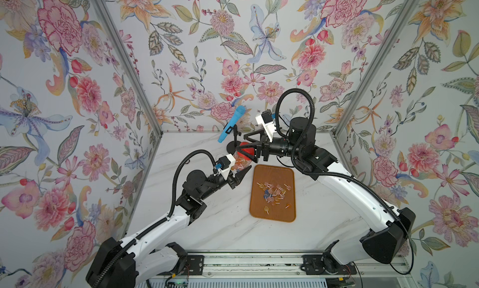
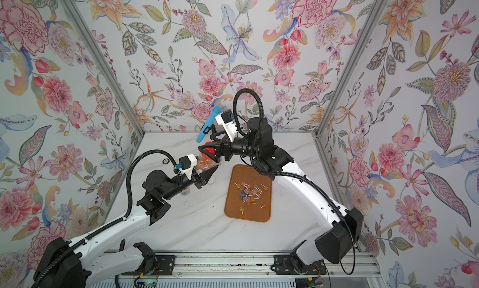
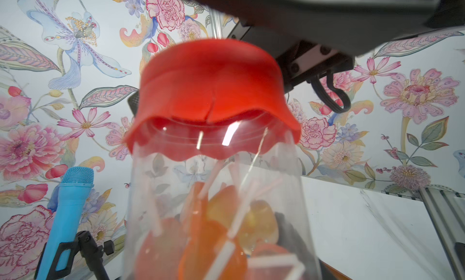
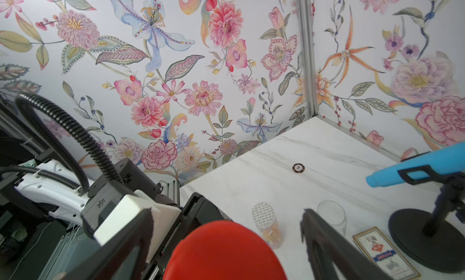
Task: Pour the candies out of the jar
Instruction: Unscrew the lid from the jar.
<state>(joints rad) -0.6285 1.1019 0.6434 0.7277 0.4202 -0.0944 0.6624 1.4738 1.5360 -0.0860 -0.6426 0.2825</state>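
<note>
The right pincer [image 4: 227,215] stands wide open, one finger on each side of the red lid [image 4: 224,251], with a gap showing on both sides. The left pincer [image 1: 239,174] is clamped on the lower body of the jar [image 1: 242,165], holding it lid end up. The lid covers the jar's mouth, and orange and yellow candies [image 3: 214,241] lie heaped in the bottom.

Taking the back wall as twelve o'clock, a brown tray [image 1: 282,214] lies flat on the table at about five o'clock from the jar, with more candies scattered across its middle. At twelve o'clock, just behind the jar and close to the right pincer, a blue microphone [image 1: 231,123] leans on a black stand [image 4: 425,236]. Beside the stand's foot are a card box [image 4: 386,253] and a drinking glass [image 4: 331,213], and near the glass is a small clear tub [image 4: 266,223] with a printed seal. A poker chip [image 4: 298,168] lies at nine o'clock from the jar, well apart.
</note>
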